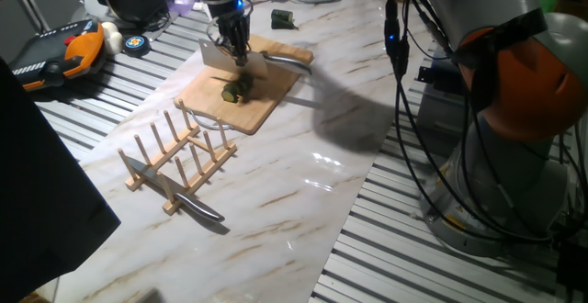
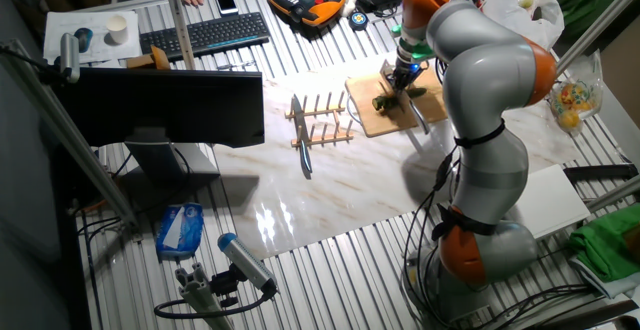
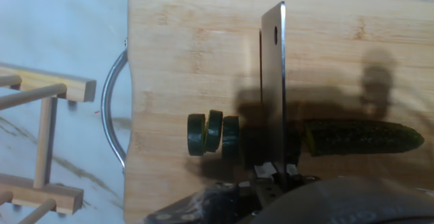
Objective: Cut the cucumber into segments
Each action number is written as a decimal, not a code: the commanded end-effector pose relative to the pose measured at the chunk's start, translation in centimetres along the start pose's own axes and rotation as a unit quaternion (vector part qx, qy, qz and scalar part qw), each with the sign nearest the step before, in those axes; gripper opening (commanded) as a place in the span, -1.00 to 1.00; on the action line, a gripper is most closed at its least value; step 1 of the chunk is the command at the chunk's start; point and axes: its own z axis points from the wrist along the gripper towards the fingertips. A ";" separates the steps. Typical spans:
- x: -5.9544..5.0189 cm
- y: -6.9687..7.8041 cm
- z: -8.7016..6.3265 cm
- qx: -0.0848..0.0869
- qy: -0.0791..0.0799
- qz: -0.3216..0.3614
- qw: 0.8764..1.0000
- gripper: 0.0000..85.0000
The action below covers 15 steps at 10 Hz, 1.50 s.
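Observation:
The cucumber point(image 3: 359, 138) lies across the wooden board point(image 3: 190, 47), also seen in one fixed view point(image 1: 241, 86) and the other fixed view point(image 2: 386, 101). Three thin segments point(image 3: 213, 133) stand close together at its left end. My gripper point(image 3: 274, 173) is shut on the top of a cleaver's blade, which stands edge-down across the cucumber between the segments and the long uncut part. I cannot tell how deep the blade sits. The gripper point(image 1: 235, 44) hangs straight over the board point(image 1: 266, 110), as the other fixed view point(image 2: 404, 72) also shows.
A wooden peg rack point(image 1: 179, 156) stands in front of the board with a knife point(image 1: 179, 196) lying through it. A small dark green stub point(image 1: 282, 18) lies behind the board. The board's metal handle point(image 3: 115, 108) faces the rack. A controller point(image 1: 64, 53) and clutter lie at the far left.

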 end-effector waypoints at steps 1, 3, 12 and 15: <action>0.0 0.1 0.1 -0.001 0.000 0.000 1.000 -0.98; -0.1 0.2 0.3 -0.001 0.000 0.000 1.000 -0.98; -0.3 0.2 2.6 -0.007 -0.003 -0.001 1.000 -0.98; -0.3 0.1 2.9 -0.010 -0.002 -0.003 1.000 -0.98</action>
